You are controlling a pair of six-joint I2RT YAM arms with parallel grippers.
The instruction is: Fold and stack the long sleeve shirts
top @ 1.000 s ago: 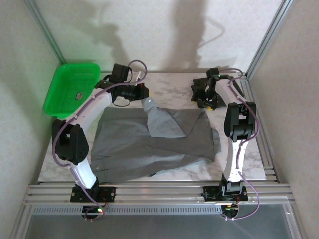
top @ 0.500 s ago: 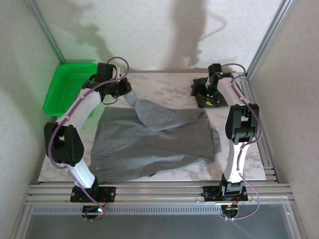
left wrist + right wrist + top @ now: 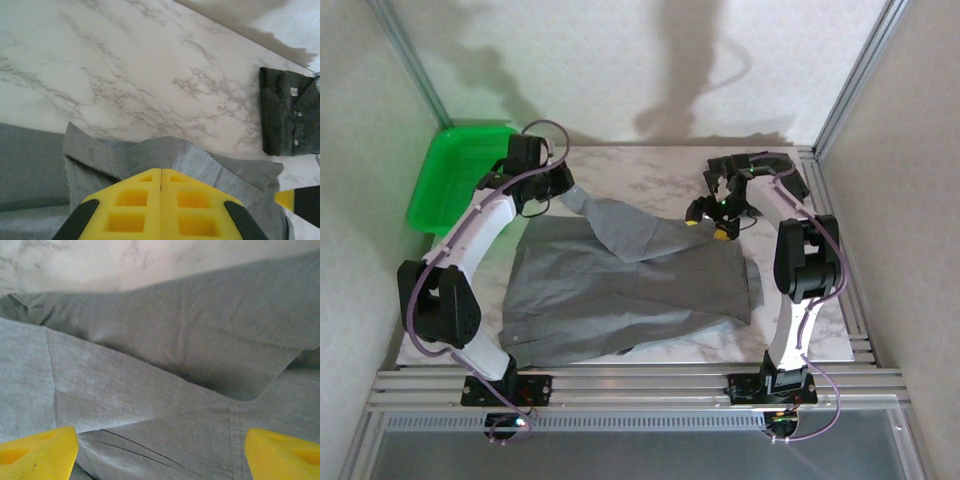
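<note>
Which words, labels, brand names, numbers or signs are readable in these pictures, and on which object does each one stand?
No text can be read in these pictures.
The neck label inside the collar of the folded dark shirt: a small pale tag, too small and blurred to read.
The grey shirt, the green tray and the marble table: no print visible on them.

White marble-pattern table (image 3: 650, 180). A grey shirt (image 3: 620, 290) is spread across its middle, mostly flat, with one sleeve drawn toward the far left. A folded charcoal shirt (image 3: 287, 117) lies at the far right, and a green tray (image 3: 445, 185) sits at the far-left corner.
</note>
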